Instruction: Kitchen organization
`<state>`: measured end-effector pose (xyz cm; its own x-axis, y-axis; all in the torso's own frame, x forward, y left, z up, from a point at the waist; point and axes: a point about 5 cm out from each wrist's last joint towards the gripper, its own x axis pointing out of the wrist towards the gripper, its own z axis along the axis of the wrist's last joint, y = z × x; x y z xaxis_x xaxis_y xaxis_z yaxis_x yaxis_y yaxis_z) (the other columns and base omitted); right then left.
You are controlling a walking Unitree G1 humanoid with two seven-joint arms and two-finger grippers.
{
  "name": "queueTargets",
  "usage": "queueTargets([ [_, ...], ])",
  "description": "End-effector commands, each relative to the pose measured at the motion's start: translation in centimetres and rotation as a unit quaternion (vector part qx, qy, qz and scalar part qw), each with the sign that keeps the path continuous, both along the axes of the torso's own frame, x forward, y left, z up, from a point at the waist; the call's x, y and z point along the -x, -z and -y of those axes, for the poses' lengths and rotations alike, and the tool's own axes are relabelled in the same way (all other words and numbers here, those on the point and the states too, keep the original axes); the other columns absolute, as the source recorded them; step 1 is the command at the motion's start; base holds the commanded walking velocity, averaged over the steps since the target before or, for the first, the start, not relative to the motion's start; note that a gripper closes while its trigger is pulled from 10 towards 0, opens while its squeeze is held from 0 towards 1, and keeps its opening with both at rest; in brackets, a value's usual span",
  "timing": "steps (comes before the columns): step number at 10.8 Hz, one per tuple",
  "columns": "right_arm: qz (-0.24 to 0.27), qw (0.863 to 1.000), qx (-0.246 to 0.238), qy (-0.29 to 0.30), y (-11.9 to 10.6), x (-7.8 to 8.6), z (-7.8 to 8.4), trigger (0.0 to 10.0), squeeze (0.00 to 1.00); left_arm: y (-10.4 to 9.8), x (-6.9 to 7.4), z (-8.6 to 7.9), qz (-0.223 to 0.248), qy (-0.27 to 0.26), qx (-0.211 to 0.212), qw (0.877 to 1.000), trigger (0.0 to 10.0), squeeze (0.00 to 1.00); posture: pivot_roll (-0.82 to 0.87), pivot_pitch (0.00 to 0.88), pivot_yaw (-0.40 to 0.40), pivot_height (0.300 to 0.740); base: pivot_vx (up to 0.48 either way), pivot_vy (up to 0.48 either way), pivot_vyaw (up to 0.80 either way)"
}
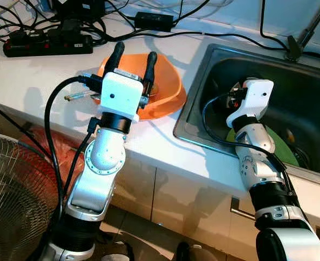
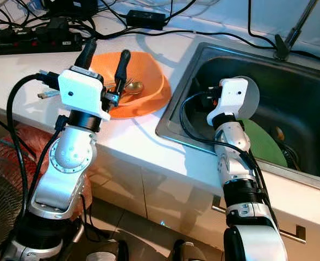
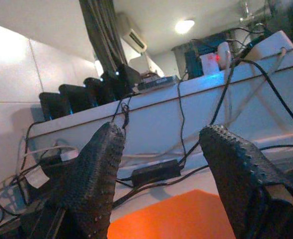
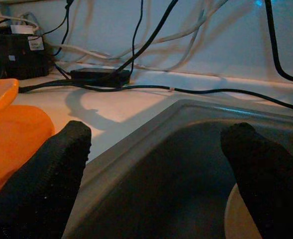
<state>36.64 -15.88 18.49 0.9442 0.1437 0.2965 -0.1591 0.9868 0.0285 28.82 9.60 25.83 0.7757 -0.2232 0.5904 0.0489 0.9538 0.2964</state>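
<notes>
An orange bowl [image 1: 168, 92] sits on the white counter [image 1: 40, 76] just left of the sink, with a gold spoon [image 2: 131, 86] and other cutlery lying in it. My left gripper [image 1: 133, 58] hovers over the bowl's near-left part, fingers [image 3: 94, 174] spread open and holding nothing. My right gripper [image 4: 156, 172] is held level above the steel sink [image 1: 193, 109], open and empty, near the sink's left wall. A green plate [image 2: 265, 144] lies in the sink beside that arm, and a pale round plate [image 2: 251, 98] stands just behind the wrist.
A black power strip [image 1: 45, 43], a power adapter [image 1: 154, 20] and many cables crowd the back of the counter. A black stand base [image 1: 296, 46] sits behind the sink. A floor fan [image 1: 13, 190] stands at the lower left, in front of the cabinets.
</notes>
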Motion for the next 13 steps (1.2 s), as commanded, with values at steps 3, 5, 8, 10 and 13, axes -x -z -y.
queueTargets([
  [3, 0.007, 1.000, 0.010, 0.004, -0.5, 0.2, 0.4, 10.0, 0.00, -0.1, -0.1, 0.0, 0.001, -0.005, -0.002, 1.000, 10.0, 0.00, 0.09, 0.146, -0.018, 0.740, 0.000, 0.000, 0.00],
  [5, 0.031, 0.999, 0.008, 0.003, -1.8, 0.2, 0.5, 10.0, 0.00, 0.1, -0.1, 0.2, -0.002, -0.001, -0.004, 1.000, 10.0, 0.00, 0.08, 0.136, -0.013, 0.740, 0.000, 0.000, 0.00],
  [8, 0.053, 0.999, 0.005, -0.001, -2.9, 0.5, 0.4, 10.0, 0.00, 0.4, -0.2, 0.4, -0.006, 0.007, -0.005, 1.000, 10.0, 0.00, 0.08, 0.126, -0.012, 0.740, 0.000, 0.000, 0.00],
  [10, 0.050, 0.999, 0.006, -0.004, -2.9, 0.6, 0.3, 10.0, 0.00, 0.4, -0.1, 0.4, -0.006, 0.004, -0.006, 1.000, 10.0, 0.00, 0.08, 0.132, -0.020, 0.740, 0.000, 0.000, 0.00],
  [13, 0.043, 0.999, 0.008, -0.004, -2.7, 0.5, 0.2, 10.0, 0.00, 0.4, -0.2, 0.0, -0.006, -0.009, -0.003, 1.000, 10.0, 0.00, 0.08, 0.137, -0.028, 0.740, 0.000, 0.000, 0.00],
])
